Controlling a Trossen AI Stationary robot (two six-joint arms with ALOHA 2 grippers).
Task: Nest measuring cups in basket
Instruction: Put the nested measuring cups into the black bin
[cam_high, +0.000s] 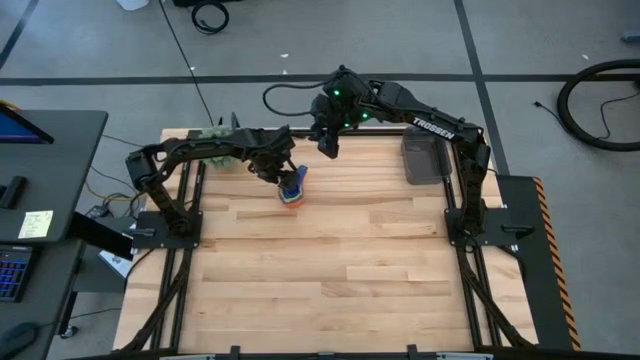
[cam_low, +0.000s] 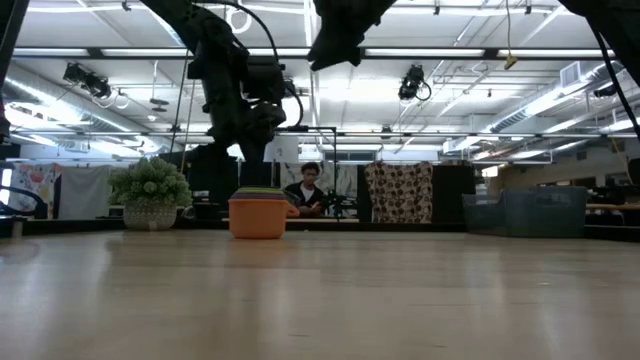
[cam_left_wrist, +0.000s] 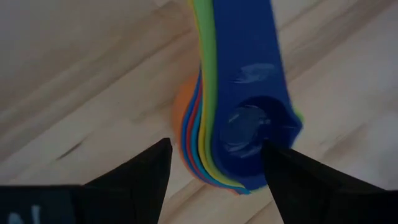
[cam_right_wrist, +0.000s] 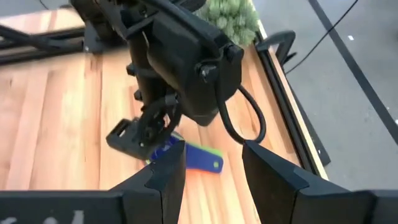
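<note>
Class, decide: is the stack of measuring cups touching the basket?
Apart. The high view shows the stack of measuring cups near the table's middle and the basket far off by the right arm, bare wood between.

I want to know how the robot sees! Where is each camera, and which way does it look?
High view: above the table, looking straight down; shows both arms, the stacked measuring cups and the basket.
Low view: at table height, looking level across into the room; arms hang in from above.
Left wrist view: on the left arm, looking down past the open left gripper at the stack.
Right wrist view: on the right arm, looking past the open right gripper at the left arm.
All four share the cups.
</note>
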